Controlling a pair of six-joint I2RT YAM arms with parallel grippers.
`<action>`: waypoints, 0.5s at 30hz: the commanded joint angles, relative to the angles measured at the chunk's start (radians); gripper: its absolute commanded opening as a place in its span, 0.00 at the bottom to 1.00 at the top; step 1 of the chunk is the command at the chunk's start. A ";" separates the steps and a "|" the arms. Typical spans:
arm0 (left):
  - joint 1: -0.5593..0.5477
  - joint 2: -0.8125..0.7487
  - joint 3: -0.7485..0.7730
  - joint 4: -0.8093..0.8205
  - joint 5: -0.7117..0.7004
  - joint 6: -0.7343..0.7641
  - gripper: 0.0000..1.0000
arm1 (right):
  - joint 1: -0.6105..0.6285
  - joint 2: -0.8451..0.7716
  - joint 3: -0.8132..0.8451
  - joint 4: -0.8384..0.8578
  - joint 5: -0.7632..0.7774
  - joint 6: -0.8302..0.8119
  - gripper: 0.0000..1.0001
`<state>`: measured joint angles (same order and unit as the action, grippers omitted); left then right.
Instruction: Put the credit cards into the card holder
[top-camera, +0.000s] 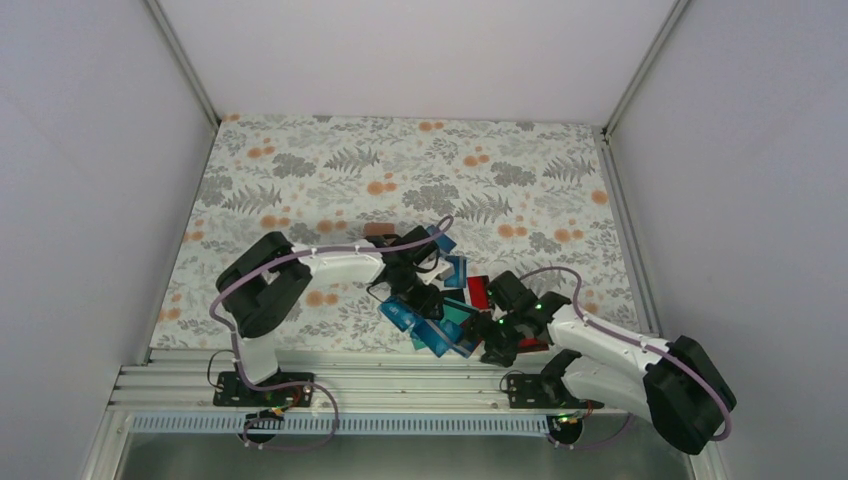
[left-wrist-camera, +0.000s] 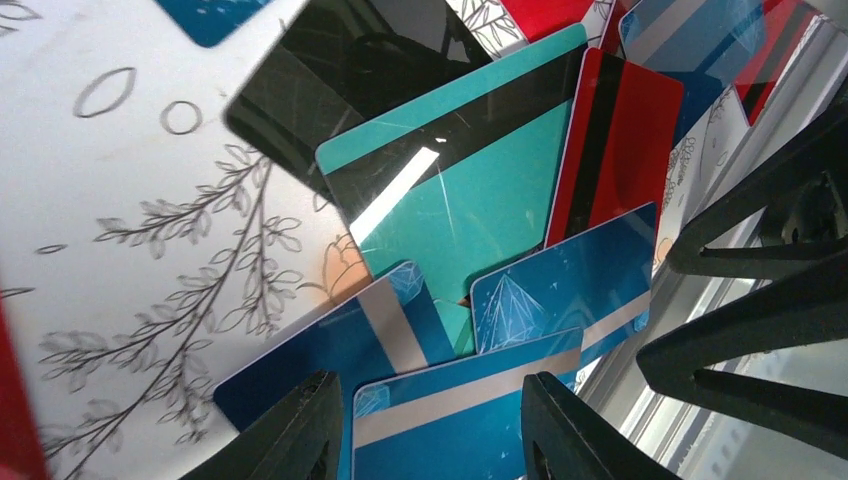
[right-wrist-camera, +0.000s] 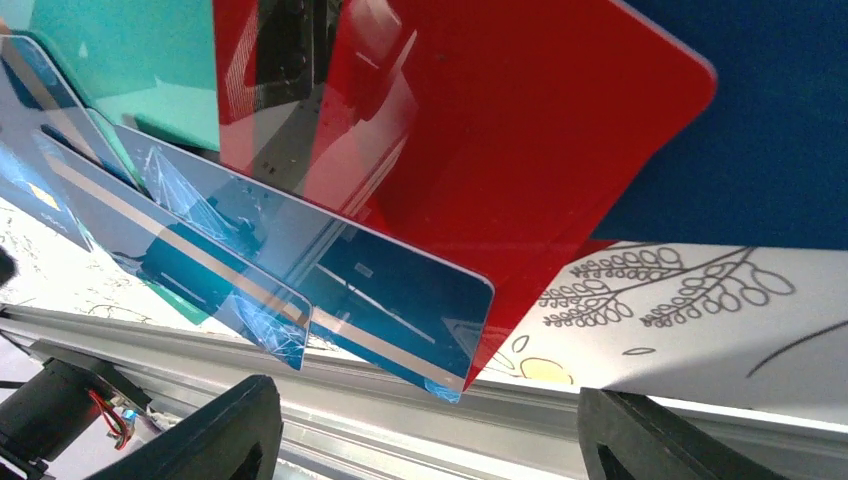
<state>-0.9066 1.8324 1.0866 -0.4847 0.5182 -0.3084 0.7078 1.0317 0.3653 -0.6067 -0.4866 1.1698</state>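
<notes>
A heap of glossy blue, teal and red credit cards (top-camera: 445, 315) lies at the table's near edge, between the two arms. My left gripper (top-camera: 410, 287) hovers low over the heap's left side. In the left wrist view it (left-wrist-camera: 428, 388) is open, with a blue card with a silver stripe (left-wrist-camera: 460, 420) lying between the fingers, and a teal card (left-wrist-camera: 460, 190) and a red card (left-wrist-camera: 620, 140) beyond. My right gripper (top-camera: 497, 337) is at the heap's right side. In its wrist view it (right-wrist-camera: 425, 400) is wide open, below a blue card (right-wrist-camera: 400, 300) and a red card (right-wrist-camera: 500, 130) that overhang the edge. I cannot make out the card holder.
An aluminium rail (right-wrist-camera: 400, 420) runs along the table's near edge under the overhanging cards. The right gripper's black fingers (left-wrist-camera: 780, 300) show at the right of the left wrist view, close to the left gripper. The flower-print table cover (top-camera: 400, 170) stretches behind the heap.
</notes>
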 joint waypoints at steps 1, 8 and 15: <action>-0.038 0.048 -0.004 0.044 -0.023 -0.032 0.45 | 0.014 -0.017 -0.024 0.052 0.007 0.019 0.74; -0.101 0.093 0.003 0.060 -0.052 -0.077 0.45 | 0.016 -0.038 -0.068 0.112 -0.005 0.002 0.69; -0.157 0.110 0.006 0.070 -0.078 -0.127 0.44 | 0.016 -0.128 -0.124 0.136 -0.013 0.022 0.60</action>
<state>-1.0306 1.8919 1.1130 -0.3923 0.4957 -0.3908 0.7136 0.9615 0.2802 -0.5308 -0.5056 1.1778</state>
